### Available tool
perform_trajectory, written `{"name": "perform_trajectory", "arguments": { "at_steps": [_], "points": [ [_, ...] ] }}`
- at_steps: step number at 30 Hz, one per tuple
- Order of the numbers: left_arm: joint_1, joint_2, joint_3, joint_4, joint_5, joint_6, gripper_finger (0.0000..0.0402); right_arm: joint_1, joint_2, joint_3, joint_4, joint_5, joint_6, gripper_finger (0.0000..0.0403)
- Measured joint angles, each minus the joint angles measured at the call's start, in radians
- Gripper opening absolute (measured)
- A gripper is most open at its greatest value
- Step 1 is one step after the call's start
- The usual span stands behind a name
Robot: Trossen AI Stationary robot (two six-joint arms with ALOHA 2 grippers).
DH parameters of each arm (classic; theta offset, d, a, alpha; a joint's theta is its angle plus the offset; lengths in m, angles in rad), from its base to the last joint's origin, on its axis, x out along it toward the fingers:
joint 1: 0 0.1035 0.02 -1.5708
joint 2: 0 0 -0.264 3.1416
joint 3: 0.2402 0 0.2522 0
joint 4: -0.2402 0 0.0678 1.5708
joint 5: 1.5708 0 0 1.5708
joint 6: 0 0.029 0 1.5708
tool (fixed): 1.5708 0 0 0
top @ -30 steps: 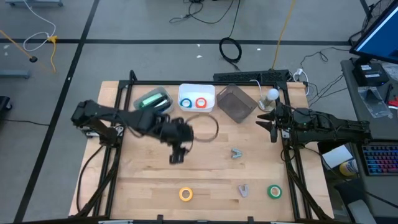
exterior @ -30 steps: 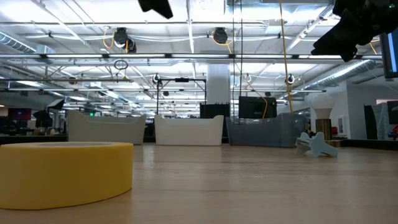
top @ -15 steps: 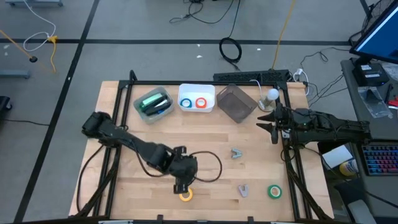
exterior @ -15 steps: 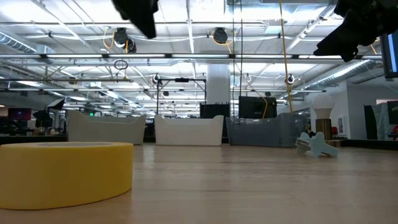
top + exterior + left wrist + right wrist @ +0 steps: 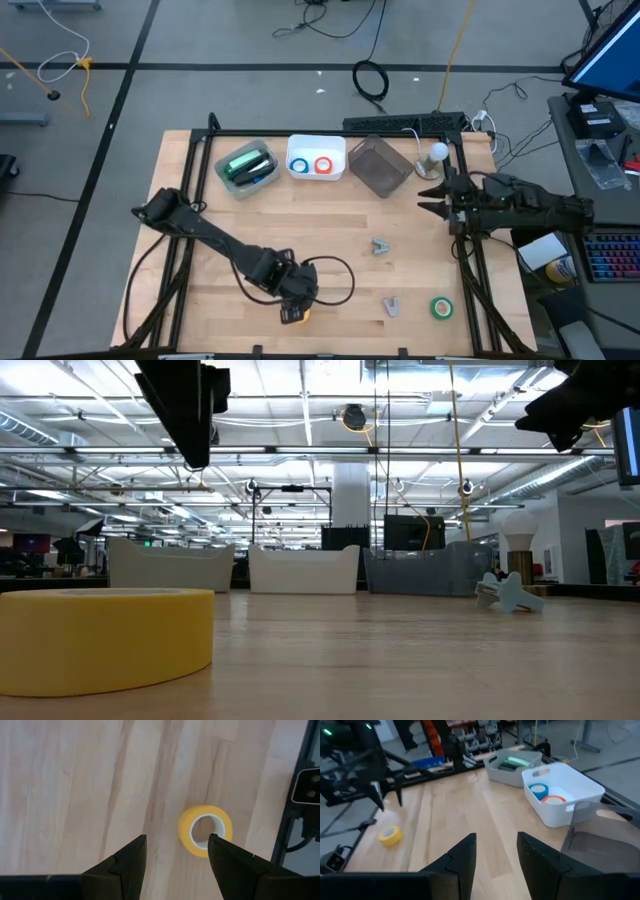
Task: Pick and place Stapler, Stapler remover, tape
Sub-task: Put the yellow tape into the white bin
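Your left gripper (image 5: 292, 312) hangs over the yellow ring-shaped tape roll (image 5: 205, 830) near the front edge of the wooden table (image 5: 220, 240). Its two dark fingers (image 5: 127, 862) stand wide apart and hold nothing. In the left wrist view, the yellow roll lies flat on the wood, and one finger looks lined up with the roll's edge while the other finger is off to the side.

You look to be on the step of picking up this yellow roll. Next, I think you need to slide the gripper a little so the roll sits between both fingers, then go down and squeeze. After that, it likely goes to the white tub (image 5: 316, 147) at the back of the table, where the blue tape ring (image 5: 299, 166) and the orange tape ring (image 5: 323, 165) already lie.

The green tape ring (image 5: 441, 308) sits on the table near the front right corner, well apart from the yellow one.

Your right gripper (image 5: 436, 196) waits at the right side of the table, with its fingers apart and empty.
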Motion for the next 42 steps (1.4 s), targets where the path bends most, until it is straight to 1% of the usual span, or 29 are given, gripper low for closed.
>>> {"name": "perform_trajectory", "arguments": {
  "at_steps": [4, 7, 9, 12, 15, 19, 25, 33, 36, 42],
  "points": [
    [0.018, 0.000, 0.000, -0.020, 0.002, -0.043, 0.0212, 0.000, -0.039, -0.054, 0.052, -0.005, 0.010, 0.0134],
    [0.041, 0.000, 0.000, -0.028, 0.001, -0.060, 0.0212, 0.000, -0.062, -0.124, 0.099, -0.006, 0.023, 0.0134],
    [0.055, 0.000, 0.000, -0.028, 0.002, -0.075, 0.0212, 0.000, -0.074, -0.178, 0.165, -0.027, 0.031, 0.0134],
    [0.075, 0.000, 0.000, -0.028, 0.033, -0.087, 0.0212, 0.000, -0.089, -0.247, 0.275, -0.058, 0.027, 0.0134],
    [0.085, 0.000, 0.000, -0.029, 0.054, -0.103, 0.0212, 0.000, -0.097, -0.293, 0.317, -0.060, 0.024, 0.0134],
    [0.085, 0.000, 0.000, -0.045, 0.057, -0.138, 0.0212, 0.000, -0.108, -0.310, 0.297, -0.057, 0.015, 0.0134],
    [0.071, 0.021, -0.001, -0.057, 0.096, -0.191, 0.0212, 0.000, -0.111, -0.311, 0.305, -0.056, -0.013, 0.0134],
    [0.042, 0.090, 0.000, -0.047, 0.183, -0.245, 0.0212, 0.000, -0.112, -0.311, 0.277, -0.055, -0.022, 0.0134],
    [0.023, 0.103, 0.000, -0.022, 0.180, -0.263, 0.0212, 0.000, -0.111, -0.311, 0.276, -0.054, -0.022, 0.0134],
    [-0.011, 0.116, 0.000, -0.007, 0.113, -0.284, 0.0212, 0.000, -0.111, -0.311, 0.273, -0.054, -0.022, 0.0134]
  ]
}}
